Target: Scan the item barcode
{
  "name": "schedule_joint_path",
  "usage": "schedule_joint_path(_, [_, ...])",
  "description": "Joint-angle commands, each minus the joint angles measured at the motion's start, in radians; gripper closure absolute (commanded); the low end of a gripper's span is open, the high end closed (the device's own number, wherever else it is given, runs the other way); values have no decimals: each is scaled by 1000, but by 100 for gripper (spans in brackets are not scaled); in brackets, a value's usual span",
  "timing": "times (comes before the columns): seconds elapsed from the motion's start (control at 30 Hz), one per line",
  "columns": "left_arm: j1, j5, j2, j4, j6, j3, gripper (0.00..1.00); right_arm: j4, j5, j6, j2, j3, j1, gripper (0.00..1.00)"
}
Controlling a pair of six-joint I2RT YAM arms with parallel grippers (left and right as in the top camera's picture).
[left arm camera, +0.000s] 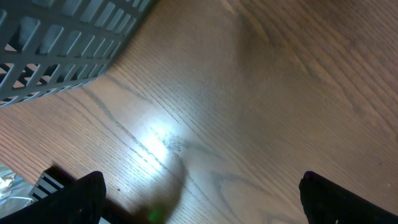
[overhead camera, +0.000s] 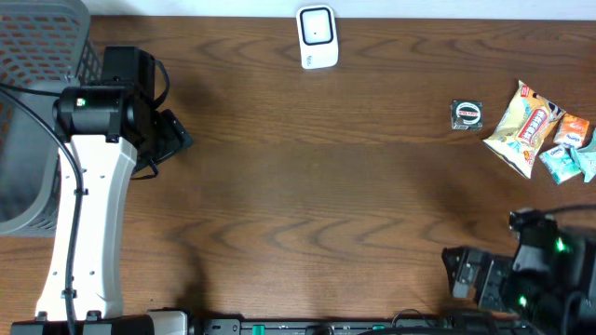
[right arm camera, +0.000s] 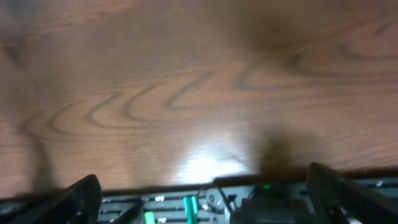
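Though glossy, grained wooden table under rounded white scanner.

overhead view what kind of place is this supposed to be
Probably a mock shop checkout set up on a wooden table: a white barcode scanner stands at the far edge, snack packets lie at the right, and a grey mesh basket sits at the left.

table centre: open | basket: blocks left | snack packets: crowd right | scanner: far edge
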Motion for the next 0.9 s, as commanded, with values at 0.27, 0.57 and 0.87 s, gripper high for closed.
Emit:
schedule_joint_path(0.27, [3, -9, 0, -4, -5, 0, 2, 121, 28, -167, -221, -49, 13, 1])
schedule_joint_path(0.57, [3, -9, 0, -4, -5, 0, 2, 463, 14, -167, -334, -286, 40, 1])
schedule_joint_path(0.87, [3, -9, 0, -4, -5, 0, 2, 875, -48, -167, -405, -601, 40, 1])
